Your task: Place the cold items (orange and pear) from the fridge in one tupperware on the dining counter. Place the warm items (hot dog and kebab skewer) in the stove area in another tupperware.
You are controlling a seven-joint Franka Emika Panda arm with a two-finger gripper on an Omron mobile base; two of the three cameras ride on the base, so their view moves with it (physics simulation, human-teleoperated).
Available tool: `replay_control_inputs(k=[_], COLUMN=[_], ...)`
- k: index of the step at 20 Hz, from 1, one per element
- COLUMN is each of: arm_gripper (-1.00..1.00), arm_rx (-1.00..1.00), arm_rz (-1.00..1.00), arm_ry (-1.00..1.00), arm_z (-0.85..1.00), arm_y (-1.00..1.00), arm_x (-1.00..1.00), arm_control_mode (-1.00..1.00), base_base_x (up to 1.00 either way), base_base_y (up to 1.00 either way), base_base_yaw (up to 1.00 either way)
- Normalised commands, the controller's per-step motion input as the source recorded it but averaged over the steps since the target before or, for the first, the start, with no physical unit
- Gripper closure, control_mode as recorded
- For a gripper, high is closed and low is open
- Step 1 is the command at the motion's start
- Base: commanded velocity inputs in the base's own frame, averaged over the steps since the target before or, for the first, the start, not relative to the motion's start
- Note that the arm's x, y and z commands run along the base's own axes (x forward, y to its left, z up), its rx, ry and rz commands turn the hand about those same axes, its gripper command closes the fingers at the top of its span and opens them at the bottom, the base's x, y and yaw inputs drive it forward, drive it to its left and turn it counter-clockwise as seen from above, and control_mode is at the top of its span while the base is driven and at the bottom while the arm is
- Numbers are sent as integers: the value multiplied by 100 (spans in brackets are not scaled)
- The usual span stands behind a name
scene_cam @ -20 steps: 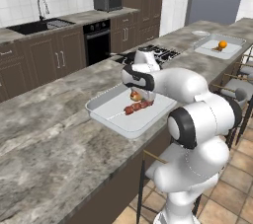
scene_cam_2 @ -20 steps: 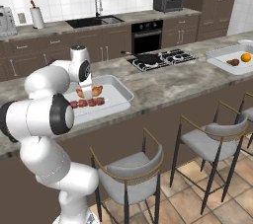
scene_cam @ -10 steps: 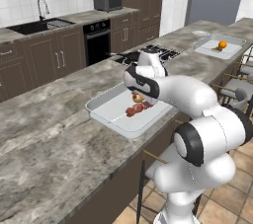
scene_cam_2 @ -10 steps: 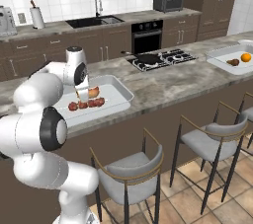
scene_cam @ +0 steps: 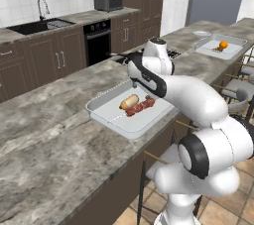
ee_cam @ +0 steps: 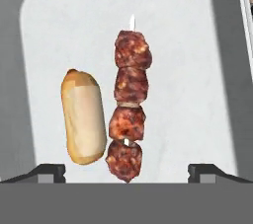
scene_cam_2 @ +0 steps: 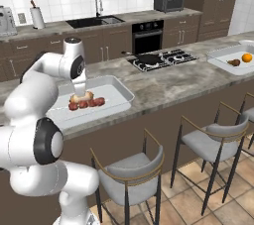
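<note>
We see the main risk in how we pull away. The kebab skewer [ee_cam: 128,103] and the hot dog [ee_cam: 83,116] lie side by side, very nearly touching, in the near tupperware [scene_cam: 111,122], and our gripper [ee_cam: 126,171] hangs directly over them. If we swing sideways while low, a fingertip could catch the skewer's thin stick, which pokes out toward 12 o'clock in the hand view, and drag it into the hot dog or over the low rim. A straight lift looks safest to us. The round hot dog could also roll if nudged, though the tray floor looks flat.

The second risk is miscounting the cold items. In the far tupperware [scene_cam_2: 218,61] at 2 o'clock on the dining counter [scene_cam_2: 163,83] we see the orange [scene_cam_2: 247,57] and a darker item beside it at its 9 o'clock, which we take to be the pear [scene_cam_2: 234,62], but it is too small to be sure.

As for the hand, the fingers stand wide apart: the two dark fingertips [ee_cam: 48,171] sit far out at 7 and 5 o'clock of the hand view, with both foods between them. They hold nothing, and we see no contact with either food or the tray. From the right base view the gripper [scene_cam_2: 81,90] hovers just above the hot dog [scene_cam_2: 82,96].
</note>
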Motion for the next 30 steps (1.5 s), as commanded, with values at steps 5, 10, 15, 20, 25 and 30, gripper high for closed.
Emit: replay_control_inputs(k=[5, 10, 15, 20, 25, 30], arm_gripper=[-100, -100, -100, -100, -100, -100], arm_rx=[0, 3, 5, 3, 1, 0], arm_rz=[1, 1, 2, 12, 19, 18], arm_ry=[1, 1, 0, 0, -10, -28], arm_z=[33, 27, 12, 0, 0, 0], arm_y=[2, 0, 0, -1, -11, -16], arm_x=[-41, -61, -76, -86, -94, -92], arm_control_mode=[-100, -100, -100, -100, -100, -100], base_base_x=[0, 0, 0, 0, 0, 0], base_base_y=[0, 0, 0, 0, 0, 0], base_base_yaw=[0, 0, 0, 0, 0, 0])
